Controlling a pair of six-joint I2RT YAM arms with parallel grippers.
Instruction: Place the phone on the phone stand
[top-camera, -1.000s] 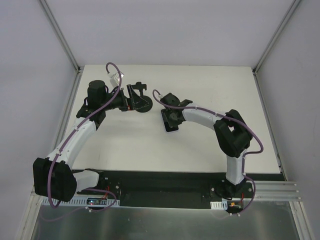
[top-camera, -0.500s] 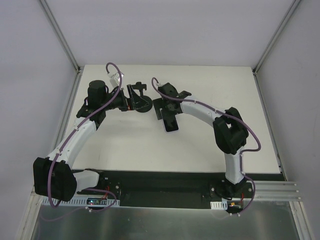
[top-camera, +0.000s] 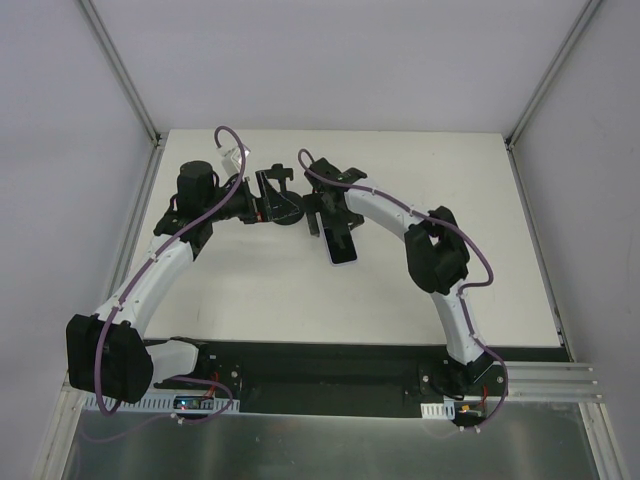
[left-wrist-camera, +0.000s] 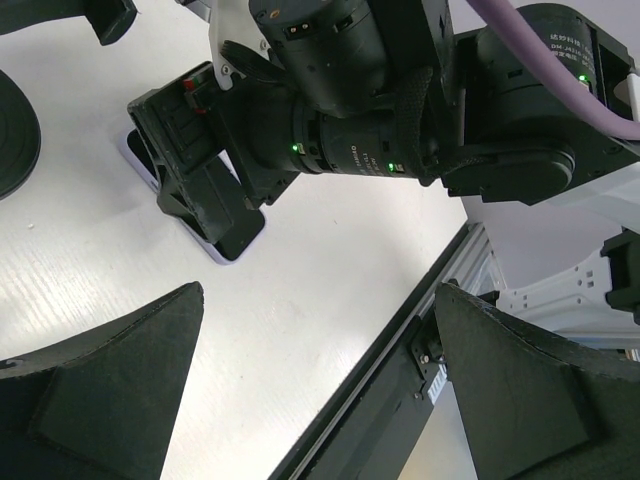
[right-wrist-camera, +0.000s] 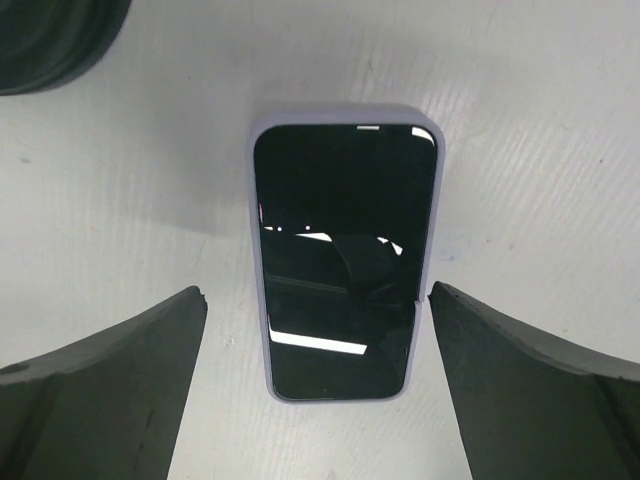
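**Room along the phone's sides, crowding at its far left**

In the right wrist view, bare white tabletop (right-wrist-camera: 520, 150) is seen along both long sides of the slim, dark-screened phone (right-wrist-camera: 345, 260) with its pale edge. The spread fingers of the right gripper (right-wrist-camera: 315, 292) are set outside those strips, one to each side, clear of the phone. At the far left corner, passage is narrowed by the round disc base of the matte-black phone stand (right-wrist-camera: 45, 35), near the phone but apart from it. From above, the stand's left side is blocked by the left gripper (top-camera: 258, 203), whose jaws are parted. Open tabletop is seen beyond the curved white right arm (top-camera: 440, 260) and nearer than the phone.
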